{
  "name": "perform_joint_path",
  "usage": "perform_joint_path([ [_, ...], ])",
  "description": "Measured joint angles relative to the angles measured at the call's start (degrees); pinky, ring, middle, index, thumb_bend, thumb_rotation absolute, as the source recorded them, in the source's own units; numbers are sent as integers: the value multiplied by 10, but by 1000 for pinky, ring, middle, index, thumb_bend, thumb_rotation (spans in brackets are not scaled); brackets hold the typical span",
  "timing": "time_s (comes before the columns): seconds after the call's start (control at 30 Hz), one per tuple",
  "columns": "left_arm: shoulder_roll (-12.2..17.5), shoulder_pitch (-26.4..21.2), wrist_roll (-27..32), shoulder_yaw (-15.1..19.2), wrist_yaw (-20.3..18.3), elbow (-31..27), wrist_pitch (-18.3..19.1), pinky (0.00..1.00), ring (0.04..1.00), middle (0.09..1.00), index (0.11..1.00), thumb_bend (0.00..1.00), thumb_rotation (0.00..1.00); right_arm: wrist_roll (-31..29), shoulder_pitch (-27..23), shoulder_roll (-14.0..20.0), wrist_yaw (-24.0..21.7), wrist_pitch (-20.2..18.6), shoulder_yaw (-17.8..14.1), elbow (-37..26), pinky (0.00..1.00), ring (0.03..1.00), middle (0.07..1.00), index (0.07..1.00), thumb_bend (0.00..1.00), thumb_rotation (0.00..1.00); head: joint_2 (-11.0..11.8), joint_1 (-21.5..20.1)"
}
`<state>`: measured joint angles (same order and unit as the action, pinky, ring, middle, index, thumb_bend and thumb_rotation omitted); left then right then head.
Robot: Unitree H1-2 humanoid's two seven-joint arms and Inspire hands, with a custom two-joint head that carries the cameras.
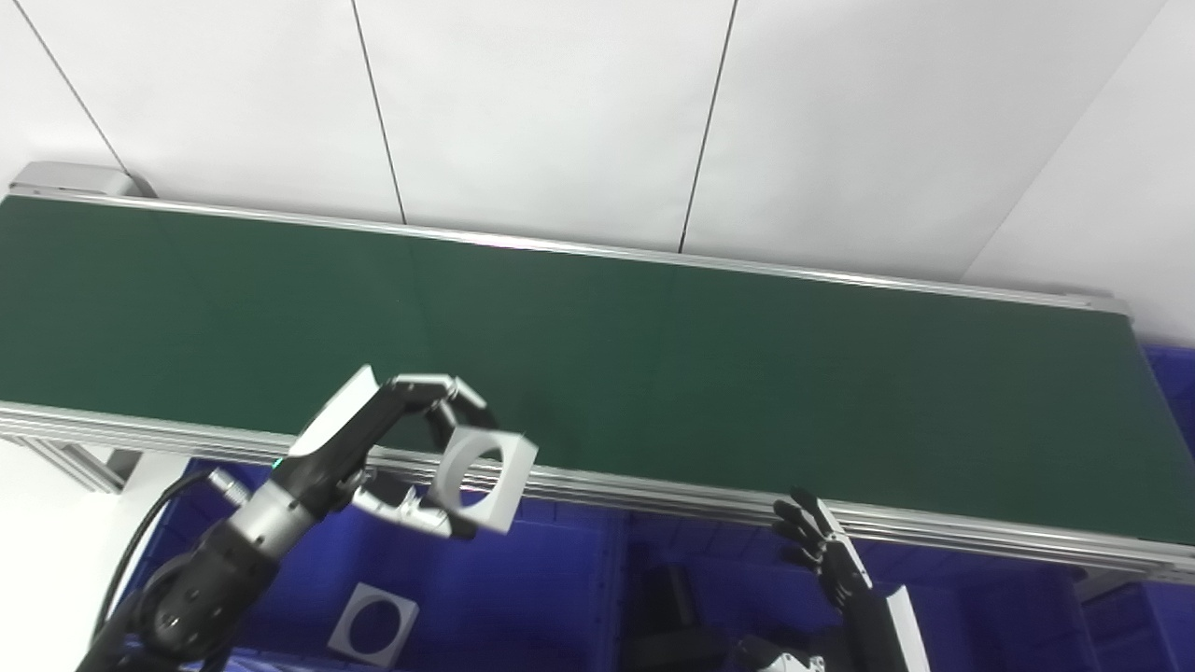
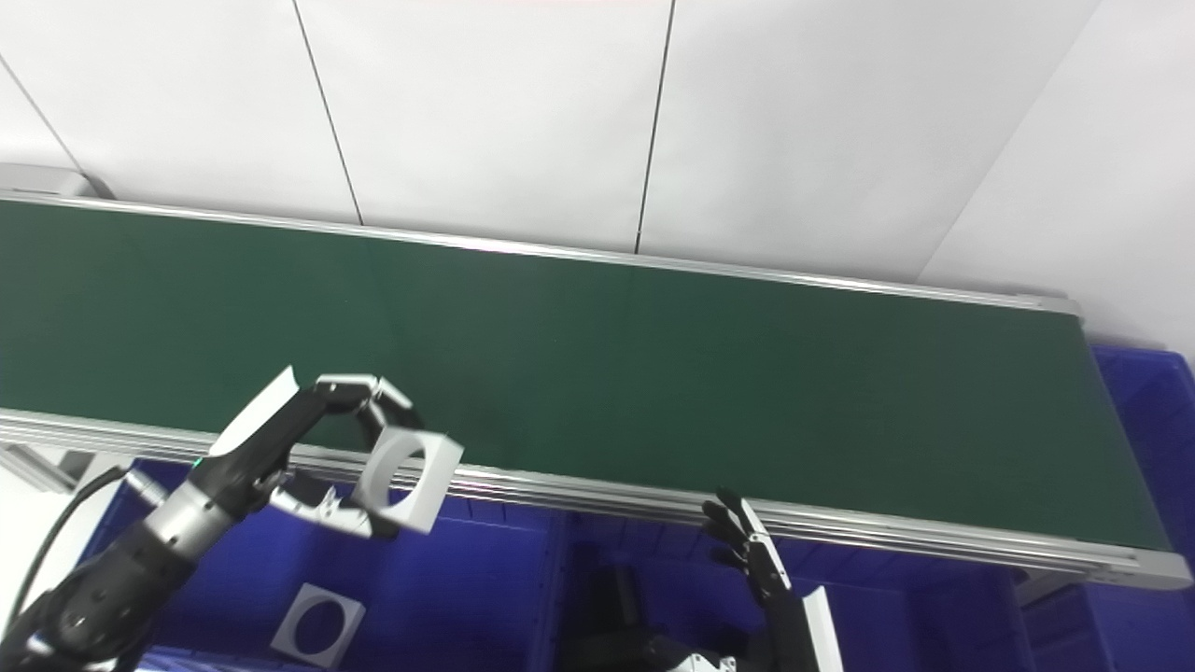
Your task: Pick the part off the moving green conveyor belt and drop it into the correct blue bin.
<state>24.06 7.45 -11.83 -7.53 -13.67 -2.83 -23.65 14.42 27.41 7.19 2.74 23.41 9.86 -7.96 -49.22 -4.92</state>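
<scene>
My left hand (image 1: 392, 448) is clamped on the pale grey square block with a round hole through it (image 1: 483, 477), fingers (image 1: 439, 387) curled over its top edge and thumb underneath. The block hangs tilted, hole facing roughly toward me, just at the near aluminium rail (image 1: 653, 490) of the long dark green conveyor belt (image 1: 653, 364), and above the left blue plastic bin (image 1: 551, 597) that sits below that rail. I see bare belt surface from the left end to the right end. In the left bin, a second grey square block with a round hole (image 1: 372, 623) lies flat on the floor, toward the bin's near-left corner, well apart from the one I hold. Next bin to the right holds a dark cylindrical part (image 1: 670, 597), partly in shadow; I can't make out more. My right hand (image 1: 826, 551) is raised low near the rail, fingers straight and slightly spread, holding nothing. Another blue bin (image 2: 1144, 392) shows past the belt's right end. White panelled wall (image 1: 560, 103) behind the belt.
</scene>
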Motion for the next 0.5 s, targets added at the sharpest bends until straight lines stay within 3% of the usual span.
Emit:
perform_joint_path([
  [0.33, 16, 27, -3, 3, 6, 22, -11, 389, 406, 498, 521, 498, 0, 0, 0, 0, 0, -2, -5, -3, 749, 820, 854, 914, 874, 569, -7, -1],
  [0.5, 26, 44, -39, 15, 27, 44, -15, 392, 403, 503, 518, 498, 0, 2, 0, 0, 0, -2, -6, -3, 745, 816, 851, 913, 871, 580, -8, 2],
])
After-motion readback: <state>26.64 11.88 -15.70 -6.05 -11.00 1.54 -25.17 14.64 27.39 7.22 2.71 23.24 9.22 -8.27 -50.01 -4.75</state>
